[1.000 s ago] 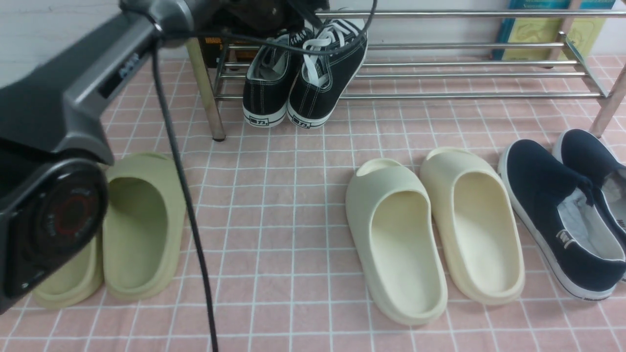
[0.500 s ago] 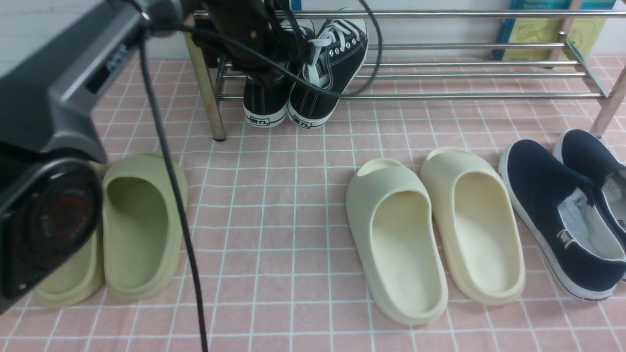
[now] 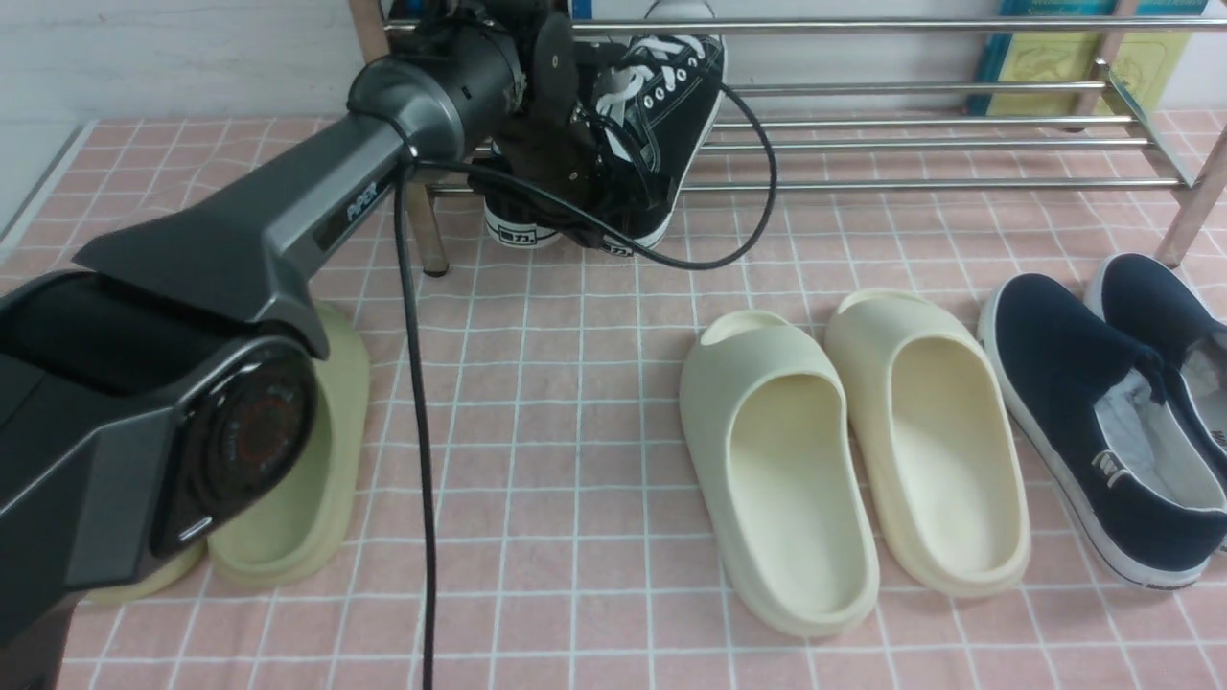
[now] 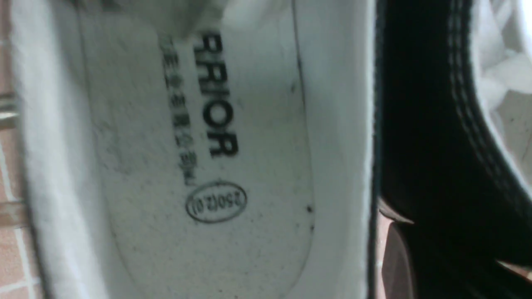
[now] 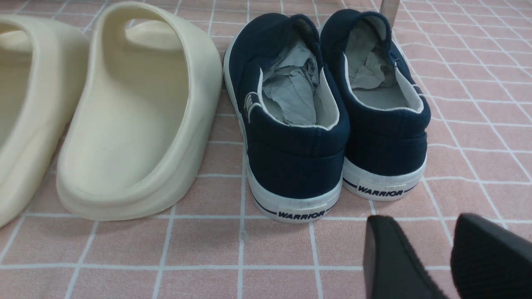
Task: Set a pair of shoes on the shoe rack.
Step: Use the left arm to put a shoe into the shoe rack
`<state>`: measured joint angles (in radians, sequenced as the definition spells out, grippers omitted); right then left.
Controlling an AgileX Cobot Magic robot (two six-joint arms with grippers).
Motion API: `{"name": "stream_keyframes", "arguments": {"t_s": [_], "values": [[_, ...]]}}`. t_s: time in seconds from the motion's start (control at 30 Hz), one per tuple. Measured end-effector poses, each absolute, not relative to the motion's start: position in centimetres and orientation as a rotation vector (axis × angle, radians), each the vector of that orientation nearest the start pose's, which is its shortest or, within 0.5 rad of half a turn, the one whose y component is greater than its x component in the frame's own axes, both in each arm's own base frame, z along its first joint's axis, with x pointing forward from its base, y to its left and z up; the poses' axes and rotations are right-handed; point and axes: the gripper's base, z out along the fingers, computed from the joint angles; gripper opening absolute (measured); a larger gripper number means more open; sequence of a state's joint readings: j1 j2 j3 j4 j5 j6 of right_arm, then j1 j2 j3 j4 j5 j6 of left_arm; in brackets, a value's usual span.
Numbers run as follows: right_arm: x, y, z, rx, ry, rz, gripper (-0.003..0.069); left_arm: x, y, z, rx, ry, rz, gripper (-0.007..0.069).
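Pink tiles (image 3: 575, 431) with white grid lines cover the floor, and a chrome shoe rack (image 3: 911, 144) runs along the far side. At the rack's left end sit the black sneakers (image 3: 661, 125), toes pointing away and white heels jutting out past the near bar. The right one is tipped over to the right. Whether their soles rest fully on the bars cannot be seen.

From the near left, the left arm (image 3: 288, 220) reaches to the sneakers, and the left gripper (image 3: 561, 163) is sunk in at their openings. Its jaws are closed, pinching the black canvas where the two sneakers meet. The left wrist view shows one finger (image 4: 397, 265) against that canvas, beside a white insole (image 4: 208, 145).

The right gripper (image 5: 422, 226) hovers low over the tiles with its jaws apart, holding nothing, just near the heels of the navy slip-ons (image 5: 332, 124). These stand at the right, and the cream slides (image 3: 844, 450) are beside them in the middle. Olive slides (image 3: 316, 479) lie at the near left, partly hidden by the arm. A black cable (image 3: 412, 383) hangs down from the left arm.
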<state>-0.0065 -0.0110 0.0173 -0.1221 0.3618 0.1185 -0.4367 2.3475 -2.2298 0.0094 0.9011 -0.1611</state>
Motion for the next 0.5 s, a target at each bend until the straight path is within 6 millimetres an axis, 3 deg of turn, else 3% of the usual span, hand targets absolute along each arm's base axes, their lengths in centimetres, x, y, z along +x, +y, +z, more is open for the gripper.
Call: {"name": "stream_keyframes", "arguments": {"t_s": [0.3, 0.5], "values": [[5.3, -0.4, 17.6, 0.04, 1.849, -0.042, 0.0241, 47.7, -22.3, 27.2, 0.333, 2.392, -0.27, 0.0012], [5.3, -0.4, 17.6, 0.04, 1.849, -0.042, 0.0241, 45.9, -21.4, 33.0, 0.338, 2.275, -0.284, 0.0017]]}}
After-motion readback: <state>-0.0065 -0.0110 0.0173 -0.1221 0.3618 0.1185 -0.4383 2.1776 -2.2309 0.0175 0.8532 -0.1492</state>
